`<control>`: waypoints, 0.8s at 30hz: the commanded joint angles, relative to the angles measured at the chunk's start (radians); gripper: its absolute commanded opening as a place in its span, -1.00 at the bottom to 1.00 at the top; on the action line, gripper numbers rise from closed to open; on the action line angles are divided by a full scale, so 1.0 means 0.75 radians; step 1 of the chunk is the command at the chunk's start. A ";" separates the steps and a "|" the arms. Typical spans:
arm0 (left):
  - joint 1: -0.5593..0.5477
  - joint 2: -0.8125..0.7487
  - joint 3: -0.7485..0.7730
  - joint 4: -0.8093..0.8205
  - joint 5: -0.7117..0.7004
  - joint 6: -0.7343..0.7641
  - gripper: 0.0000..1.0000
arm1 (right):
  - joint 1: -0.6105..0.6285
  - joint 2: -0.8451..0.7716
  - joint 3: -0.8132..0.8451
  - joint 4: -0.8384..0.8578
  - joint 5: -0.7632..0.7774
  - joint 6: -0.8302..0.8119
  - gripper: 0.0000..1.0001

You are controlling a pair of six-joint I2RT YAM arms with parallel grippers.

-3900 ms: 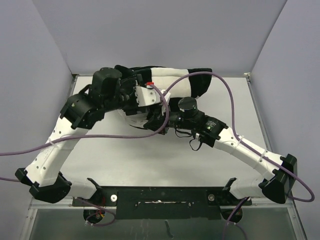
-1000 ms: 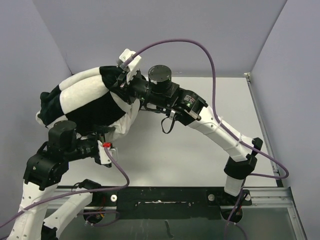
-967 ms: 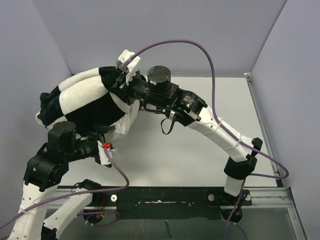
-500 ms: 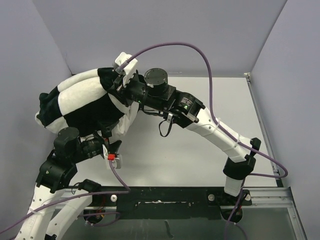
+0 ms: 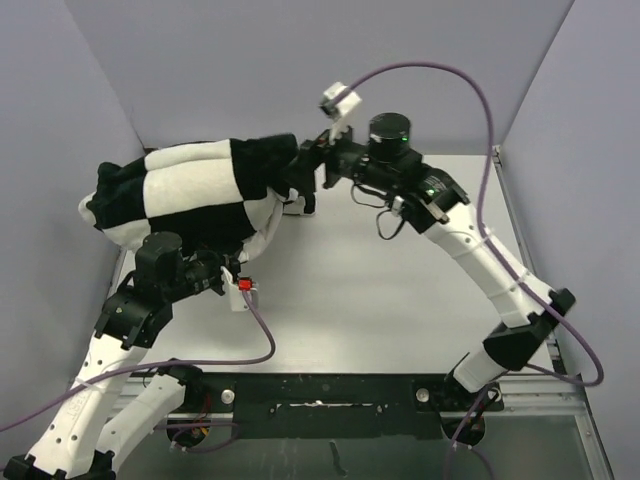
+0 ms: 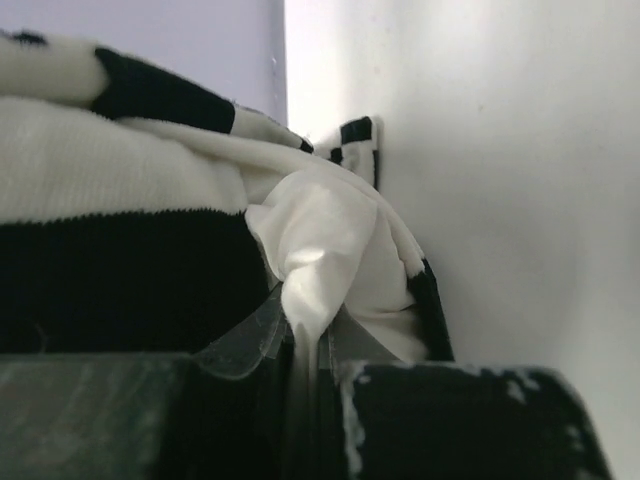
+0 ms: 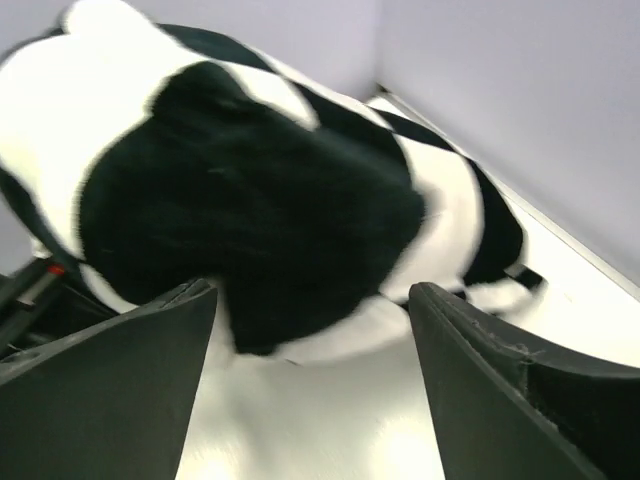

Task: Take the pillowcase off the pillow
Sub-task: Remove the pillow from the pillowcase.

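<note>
L fingers pinch white pillow; R fingers spread wide, pillowcase just ahead.

Overhead from behind, wrist views close, pillowcase shared

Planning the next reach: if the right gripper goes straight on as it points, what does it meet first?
Probably the pillowcase, its checkered end just ahead of the open fingers; depth is unclear.
</note>
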 commanded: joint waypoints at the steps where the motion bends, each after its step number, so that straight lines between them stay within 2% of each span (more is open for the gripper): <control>1: 0.009 -0.017 0.122 0.071 -0.044 -0.015 -1.00 | -0.106 -0.256 -0.199 0.224 -0.103 0.039 0.66; 3: 0.009 -0.023 0.143 0.041 -0.019 -0.003 -1.00 | -0.123 -0.282 -0.263 0.262 -0.138 0.053 0.75; 5: 0.009 -0.027 0.160 0.020 0.004 0.012 -1.00 | -0.129 -0.277 -0.292 0.298 -0.250 0.077 0.96; 9: 0.007 -0.029 0.193 0.003 0.019 0.019 -1.00 | -0.127 -0.236 -0.305 0.363 -0.363 0.124 0.95; 18: 0.007 -0.072 0.241 -0.082 0.035 0.066 -1.00 | -0.134 -0.112 -0.279 0.378 -0.386 0.206 0.96; 24: 0.008 -0.086 0.247 -0.094 0.037 0.076 -1.00 | -0.127 -0.052 -0.336 0.588 -0.484 0.427 0.96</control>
